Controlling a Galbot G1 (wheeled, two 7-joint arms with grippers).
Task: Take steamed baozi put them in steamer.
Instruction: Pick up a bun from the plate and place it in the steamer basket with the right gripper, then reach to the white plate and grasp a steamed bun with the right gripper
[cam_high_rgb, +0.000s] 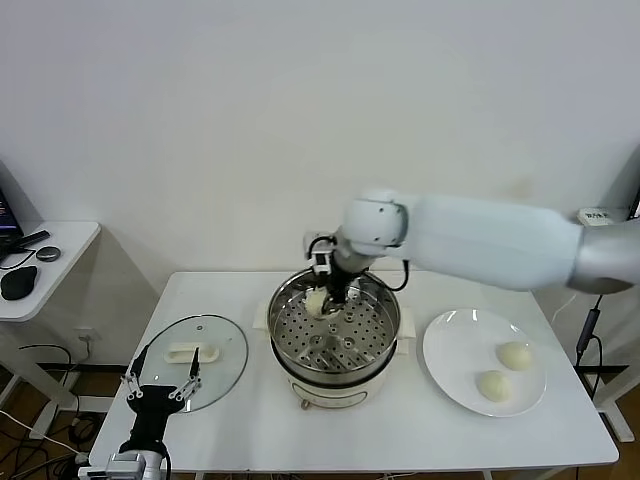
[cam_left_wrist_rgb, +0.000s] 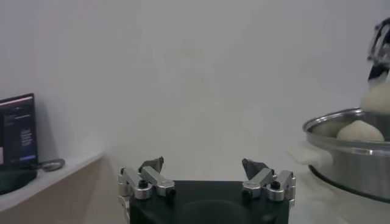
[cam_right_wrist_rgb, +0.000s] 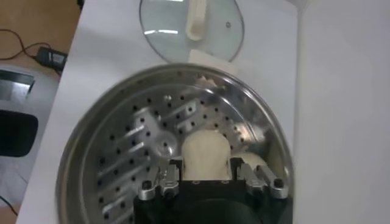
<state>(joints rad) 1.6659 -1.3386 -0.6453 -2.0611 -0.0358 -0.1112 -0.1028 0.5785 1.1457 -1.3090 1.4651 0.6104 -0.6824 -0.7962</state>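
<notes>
Right hand (cam_high_rgb: 330, 296) lowers a baozi (cam_right_wrist_rgb: 205, 155) into the steamer (cam_high_rgb: 385, 345).
Its fingers clamp the bun above the perforated tray's far-left part. Two baozi (cam_high_rgb: 513, 354) wait on the plate (cam_high_rgb: 448, 375) at right. Left hand (cam_high_rgb: 160, 385), fingers apart, idles near the glass lid (cam_high_rgb: 225, 365) on the desk (cam_high_rgb: 400, 435).

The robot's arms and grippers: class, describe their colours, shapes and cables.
The right arm is a thick, smooth white tube with a rounded joint and black cables at the wrist. The left gripper and right gripper are black blocks with silver metal finger links.

- Head camera looks down from above onto the steamer (cam_high_rgb: 335, 340).
- Left wrist camera sits low beside the steamer (cam_left_wrist_rgb: 350, 155), facing sideways.
- Right wrist camera hovers close above the steamer (cam_right_wrist_rgb: 177, 152).
</notes>
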